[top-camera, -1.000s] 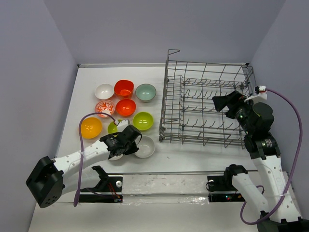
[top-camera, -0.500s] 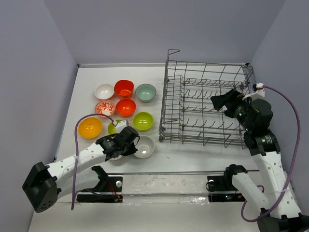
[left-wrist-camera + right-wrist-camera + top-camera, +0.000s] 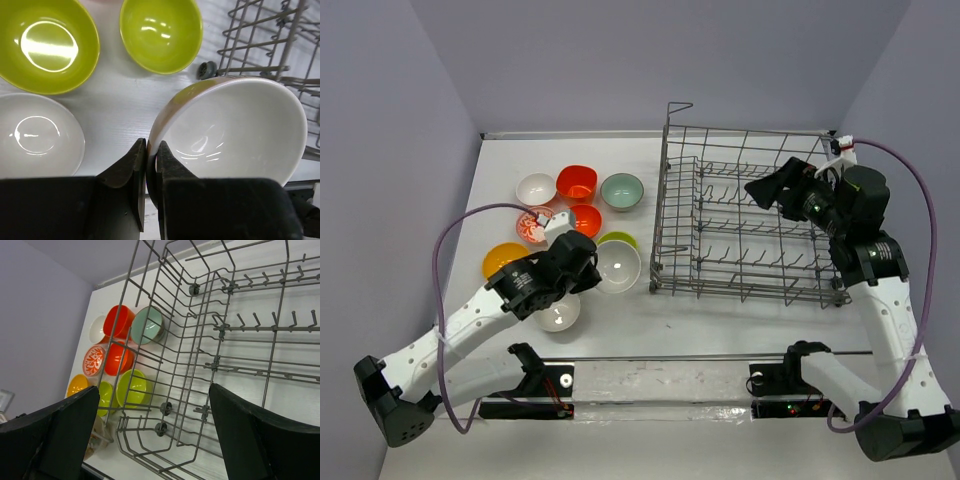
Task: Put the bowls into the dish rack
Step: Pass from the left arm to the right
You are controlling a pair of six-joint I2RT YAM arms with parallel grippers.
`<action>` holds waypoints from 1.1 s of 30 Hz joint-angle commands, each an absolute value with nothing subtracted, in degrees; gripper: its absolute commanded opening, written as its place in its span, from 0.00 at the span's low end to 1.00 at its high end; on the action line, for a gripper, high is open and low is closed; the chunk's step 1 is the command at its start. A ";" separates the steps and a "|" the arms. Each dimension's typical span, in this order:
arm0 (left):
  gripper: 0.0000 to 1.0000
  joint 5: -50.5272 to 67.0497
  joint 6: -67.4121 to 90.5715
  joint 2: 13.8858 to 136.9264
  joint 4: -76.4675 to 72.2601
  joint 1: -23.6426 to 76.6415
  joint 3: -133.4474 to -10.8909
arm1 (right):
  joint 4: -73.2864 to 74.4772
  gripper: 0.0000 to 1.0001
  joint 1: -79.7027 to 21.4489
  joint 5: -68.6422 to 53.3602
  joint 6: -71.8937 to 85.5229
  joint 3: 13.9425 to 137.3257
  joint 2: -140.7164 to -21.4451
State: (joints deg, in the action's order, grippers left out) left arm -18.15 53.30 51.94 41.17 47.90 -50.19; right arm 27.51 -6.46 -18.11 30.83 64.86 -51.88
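Note:
My left gripper (image 3: 582, 272) (image 3: 151, 160) is shut on the rim of a white bowl (image 3: 618, 265) (image 3: 235, 135), one finger inside and one outside. It holds the bowl above the table, just left of the dish rack (image 3: 750, 215) (image 3: 270, 40). The other bowls stay on the table: white (image 3: 558, 312), lime green (image 3: 47, 45) (image 3: 161, 32), orange-yellow (image 3: 502, 260), red-orange (image 3: 576, 183), teal (image 3: 622, 191) and red-patterned (image 3: 534, 224). My right gripper (image 3: 770, 193) (image 3: 155, 400) hangs open over the rack with nothing in it.
The rack's tall wire side (image 3: 665, 200) and upright tines (image 3: 250, 322) stand between the bowls and the rack's floor. The arm bases and a mounting rail (image 3: 670, 380) run along the near edge. Purple walls close in the table.
My left gripper has lifted the white bowl off the table and carried it a little farther away, uncovering another white bowl. My right gripper rose a little over the rack.

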 commanded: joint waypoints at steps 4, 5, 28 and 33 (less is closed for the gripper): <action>0.00 -26.80 50.19 52.64 45.87 48.16 -67.75 | 30.58 0.93 -8.17 -23.47 29.44 76.63 -57.21; 0.00 -27.42 49.66 53.26 46.14 48.16 -69.50 | 30.85 0.93 -8.78 -23.29 29.53 77.77 -58.00; 0.00 -32.09 36.21 78.57 45.09 43.51 -102.39 | 43.33 0.84 -45.16 16.08 25.75 106.26 -80.95; 0.00 -30.15 35.33 81.03 43.68 42.19 -104.15 | 46.05 0.80 -47.64 23.54 24.96 108.72 -83.84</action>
